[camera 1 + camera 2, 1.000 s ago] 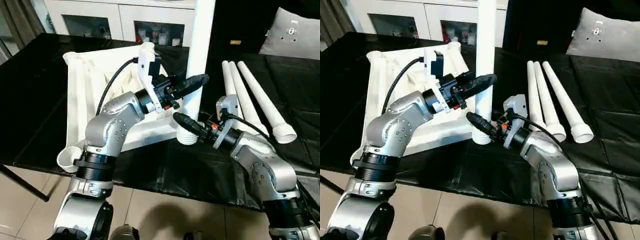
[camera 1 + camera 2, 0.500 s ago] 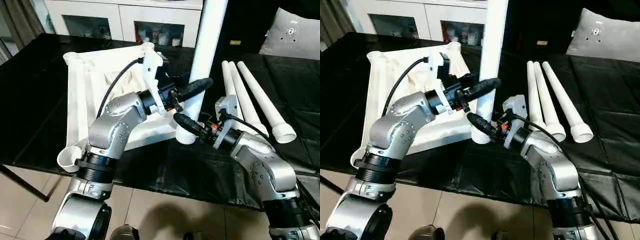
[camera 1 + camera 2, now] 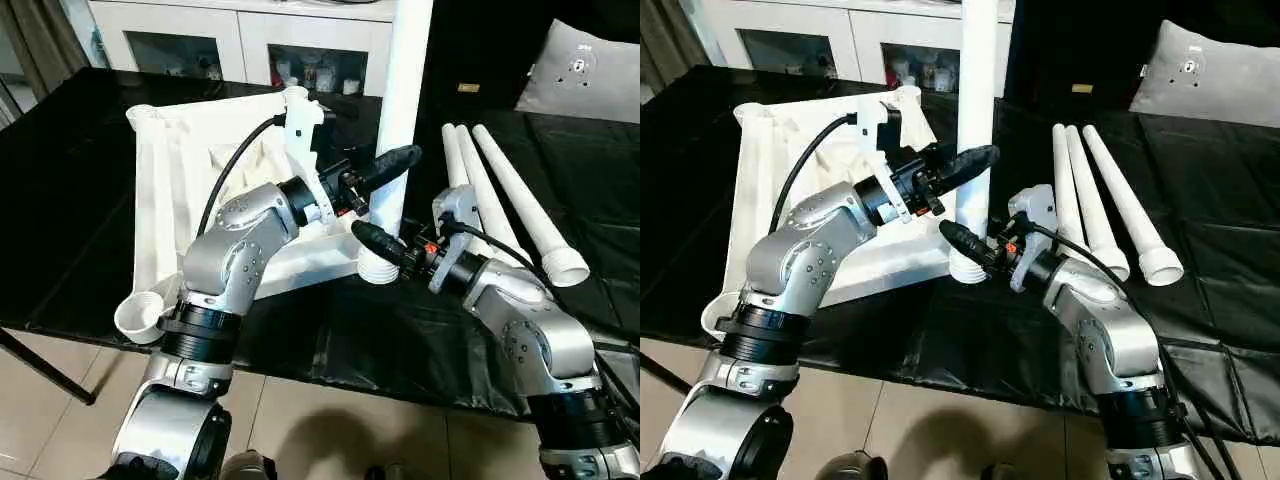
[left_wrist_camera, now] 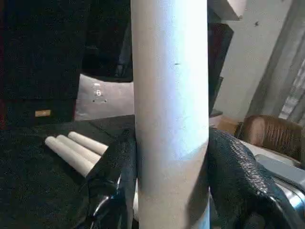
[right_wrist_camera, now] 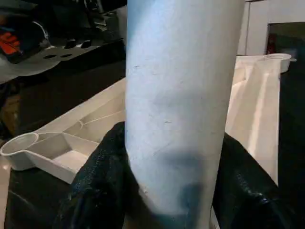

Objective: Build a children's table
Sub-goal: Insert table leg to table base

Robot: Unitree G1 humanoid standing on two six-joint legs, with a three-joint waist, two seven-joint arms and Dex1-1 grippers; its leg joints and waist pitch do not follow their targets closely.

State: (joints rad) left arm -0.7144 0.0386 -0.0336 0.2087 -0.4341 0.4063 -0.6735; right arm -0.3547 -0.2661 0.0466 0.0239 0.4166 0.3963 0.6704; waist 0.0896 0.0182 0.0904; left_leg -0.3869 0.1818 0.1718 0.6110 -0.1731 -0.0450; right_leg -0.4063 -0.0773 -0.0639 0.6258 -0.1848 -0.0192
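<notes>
In the left eye view, the white table top (image 3: 190, 170) is seen lying with its ribbed underside up on the black table cover (image 3: 60, 190), toward the left part of the cover, and one round corner socket (image 3: 138, 318) is placed at the front edge of the cover. A white leg (image 3: 398, 120) is held upright at the front right corner of the table top, with its ribbed lower end (image 3: 379, 270) resting close to the cover. The left gripper (image 3: 385, 170) is clenched around this leg at a higher place, and the right gripper (image 3: 378, 240) is clenched around it lower, just above the ribbed end. In the right eye view, three more legs (image 3: 1095, 205) are laid side by side on the cover, to the right of the upright leg and apart from it. A grey cushion (image 3: 1200, 75) is seen at the far right corner, and a white cabinet (image 3: 830, 40) stands behind the table. In the left wrist view, the upright leg is pressed between the two black fingers (image 4: 119, 176) of the left gripper, both touching it, and the three lying legs are seen behind it. In the right wrist view, the same leg is gripped between the two black fingers (image 5: 100, 186) of the right gripper, and the ribbed underside of the table top is seen behind it.
</notes>
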